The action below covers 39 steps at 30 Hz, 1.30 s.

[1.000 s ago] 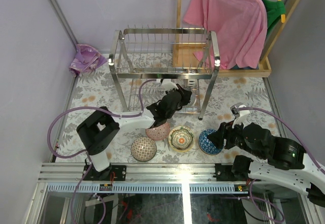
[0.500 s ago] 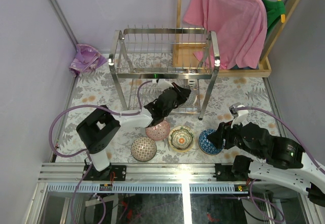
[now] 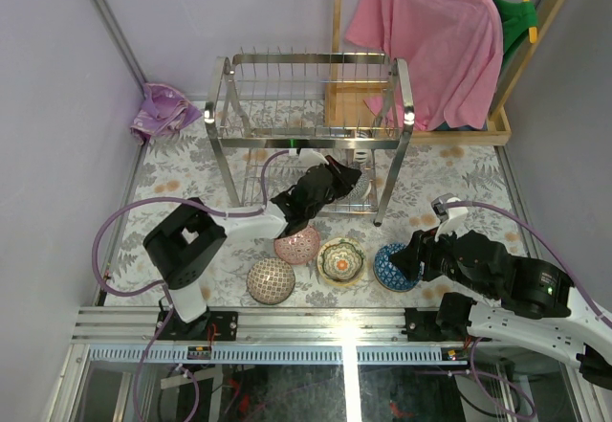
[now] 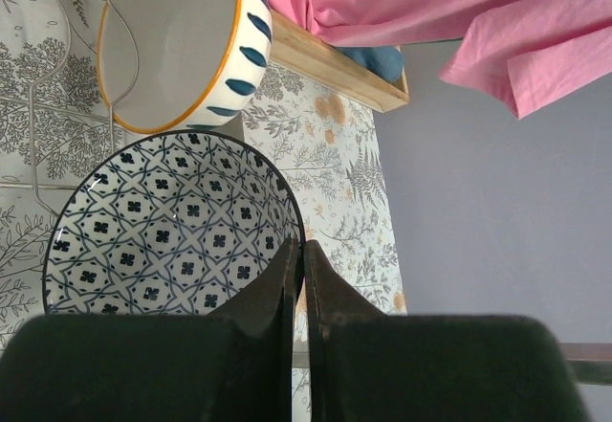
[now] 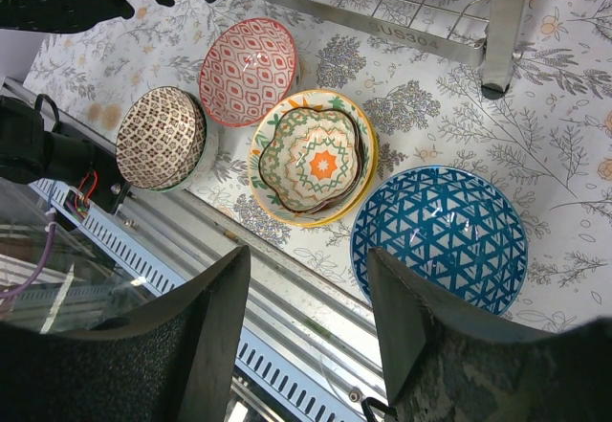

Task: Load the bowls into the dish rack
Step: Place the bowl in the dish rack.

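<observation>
**Placing a bowl on the lower tier of the dish rack**

The left gripper [image 4: 300, 250] reaches under the top shelf of the dish rack [image 3: 306, 141], into its lower tier. Its fingers are almost together and pinch the rim of the navy-and-white bowl [image 4: 172, 221]. This bowl stands nearly on its edge, just beside a white bowl with an orange rim [image 4: 172, 39] that sits in the same tier. I cannot tell from these views if the held bowl already rests on the wires.

I judge that the step in hand is to set this bowl down. To do it well, the arm should lower the bowl until its bottom edge sits between two wires, a little apart from the white bowl so that they do not knock. The fingers should open only when the rack carries the weight. After that, the gripper should draw back straight and low, clear of the top shelf.

In front of the rack, the right gripper [image 5: 308, 255] hangs partly open and holds nothing, above the blue bowl [image 5: 440, 235]. Near it on the table [image 3: 449, 168] wait the yellow-rimmed bowl [image 5: 314, 157], the red bowl [image 5: 249, 70] and the brown bowl [image 5: 161, 138].
</observation>
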Motion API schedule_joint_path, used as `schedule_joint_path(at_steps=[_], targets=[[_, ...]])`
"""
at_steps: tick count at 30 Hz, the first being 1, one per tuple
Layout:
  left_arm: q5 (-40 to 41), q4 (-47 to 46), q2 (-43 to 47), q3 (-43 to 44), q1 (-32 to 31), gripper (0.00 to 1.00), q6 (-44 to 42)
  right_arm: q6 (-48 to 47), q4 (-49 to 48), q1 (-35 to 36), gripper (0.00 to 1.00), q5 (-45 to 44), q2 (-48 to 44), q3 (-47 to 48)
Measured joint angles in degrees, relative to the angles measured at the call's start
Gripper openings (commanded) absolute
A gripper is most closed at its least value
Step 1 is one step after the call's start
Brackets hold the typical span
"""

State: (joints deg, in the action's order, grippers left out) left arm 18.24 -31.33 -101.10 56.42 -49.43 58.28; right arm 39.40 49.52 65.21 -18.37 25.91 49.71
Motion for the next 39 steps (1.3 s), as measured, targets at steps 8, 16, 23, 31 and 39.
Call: schedule_joint_path(at_steps=[8, 16, 23, 31, 39], targets=[[-0.81, -2.08, -0.24, -0.13, 0.96, 0.00, 2.60, 0.13, 0.00, 0.00, 0.59, 0.00, 0.00, 0.00], [-3.06, -10.71, -3.30, -1.64, 2.36, 0.00, 8.66, 0.13, 0.02, 0.00, 0.59, 0.00, 0.02, 0.00], [-3.89, -21.00, -5.86, -5.11, 3.13, 0.00, 14.84, 0.13, 0.00, 0.00, 0.59, 0.02, 0.17, 0.00], [-3.89, -30.53, -9.40, -7.26, 3.19, 0.00, 20.55, 0.13, 0.00, 0.00, 0.59, 0.13, 1.20, 0.00], [-3.89, -25.20, -4.31, -10.12, 3.34, 0.00, 17.97, 0.26, -0.02, 0.00, 0.61, -0.13, 2.82, 0.15]])
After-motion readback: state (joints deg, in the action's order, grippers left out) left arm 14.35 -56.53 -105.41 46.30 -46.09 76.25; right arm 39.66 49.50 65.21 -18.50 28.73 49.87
